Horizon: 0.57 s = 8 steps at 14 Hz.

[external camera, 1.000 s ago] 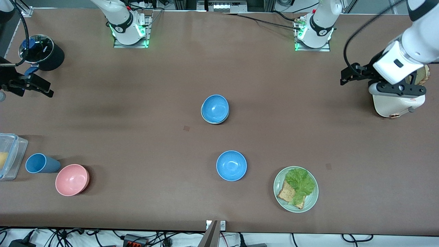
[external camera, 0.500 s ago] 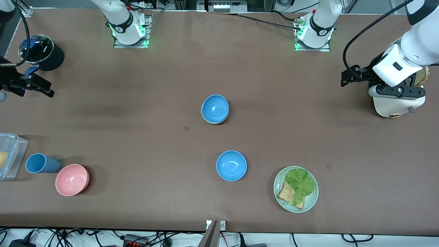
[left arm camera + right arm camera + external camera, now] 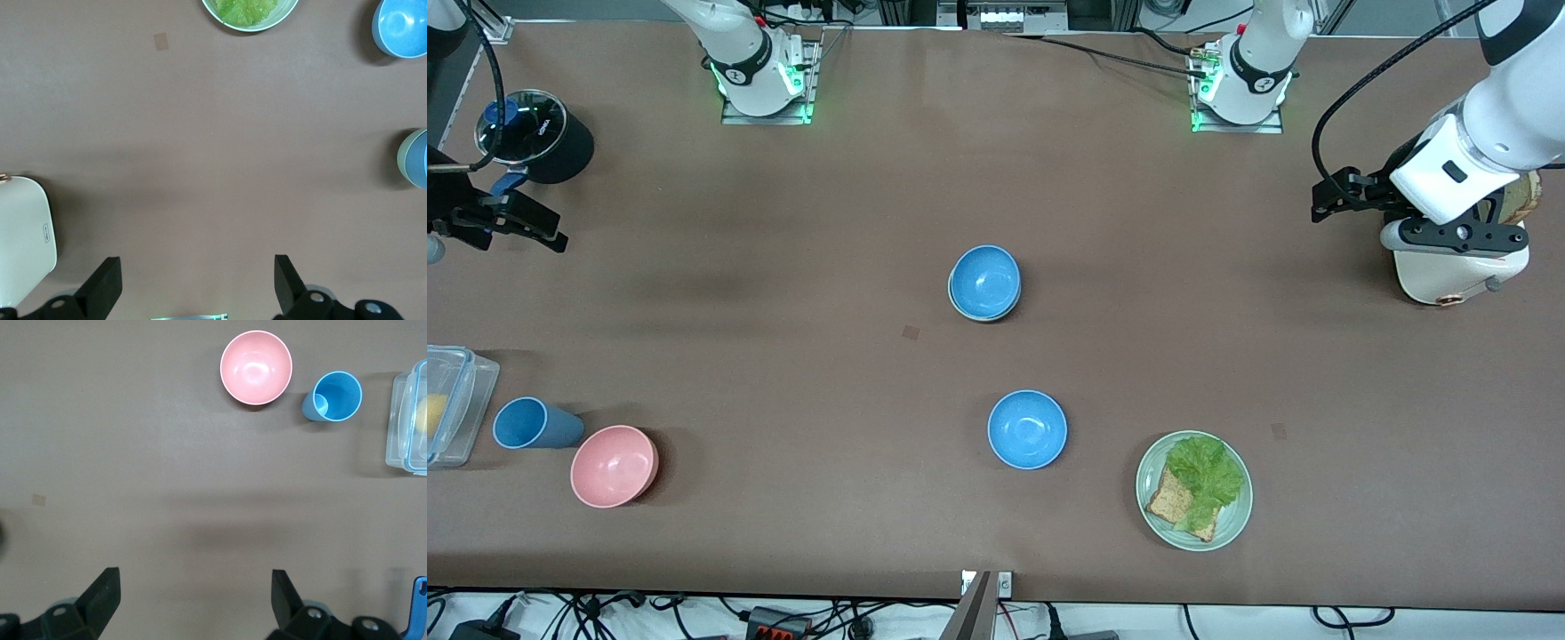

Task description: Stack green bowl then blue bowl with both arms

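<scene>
Since the earlier frame, only the left gripper (image 3: 1323, 203) has shifted slightly, over the table's left-arm end beside a white appliance (image 3: 1458, 271); its fingers (image 3: 103, 287) are spread, holding nothing. Right gripper (image 3: 516, 227), at nine o'clock, waits over the right-arm end, fingers (image 3: 100, 597) likewise parted. At centre, a blue bowl (image 3: 984, 280) sits nested in what appears to be the green bowl (image 3: 959, 311), only its rim showing. At six o'clock from this stack lies the second blue bowl (image 3: 1027, 428), well apart.
</scene>
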Each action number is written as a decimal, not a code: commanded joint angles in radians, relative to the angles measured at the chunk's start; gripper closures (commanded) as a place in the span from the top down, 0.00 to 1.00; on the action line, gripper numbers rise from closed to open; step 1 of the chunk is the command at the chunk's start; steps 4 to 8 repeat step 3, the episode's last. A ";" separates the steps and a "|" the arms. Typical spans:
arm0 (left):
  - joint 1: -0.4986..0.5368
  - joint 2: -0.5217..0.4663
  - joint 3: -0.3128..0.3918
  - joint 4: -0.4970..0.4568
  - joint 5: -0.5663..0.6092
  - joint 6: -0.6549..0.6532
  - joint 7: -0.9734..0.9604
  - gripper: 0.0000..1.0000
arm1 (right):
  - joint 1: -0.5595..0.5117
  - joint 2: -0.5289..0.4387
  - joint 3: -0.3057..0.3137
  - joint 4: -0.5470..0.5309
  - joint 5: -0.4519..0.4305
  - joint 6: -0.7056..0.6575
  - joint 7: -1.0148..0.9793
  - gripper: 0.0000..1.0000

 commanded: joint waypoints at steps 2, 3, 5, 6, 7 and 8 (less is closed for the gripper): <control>-0.006 0.004 0.001 0.013 0.021 -0.019 0.000 1.00 | 0.005 -0.021 0.001 -0.022 -0.014 0.008 -0.008 1.00; -0.006 0.004 0.001 0.013 0.021 -0.019 -0.002 1.00 | 0.005 -0.021 0.001 -0.022 -0.014 0.008 -0.008 1.00; -0.006 0.004 0.001 0.013 0.021 -0.019 -0.002 1.00 | 0.005 -0.021 0.001 -0.022 -0.014 0.008 -0.008 1.00; -0.006 0.004 0.001 0.013 0.021 -0.019 -0.002 1.00 | 0.005 -0.021 0.001 -0.022 -0.014 0.008 -0.008 1.00; -0.006 0.004 0.001 0.013 0.021 -0.019 -0.002 1.00 | 0.005 -0.021 0.001 -0.022 -0.014 0.008 -0.008 1.00; -0.006 0.004 0.001 0.013 0.021 -0.019 -0.002 1.00 | 0.005 -0.021 0.001 -0.022 -0.014 0.008 -0.008 1.00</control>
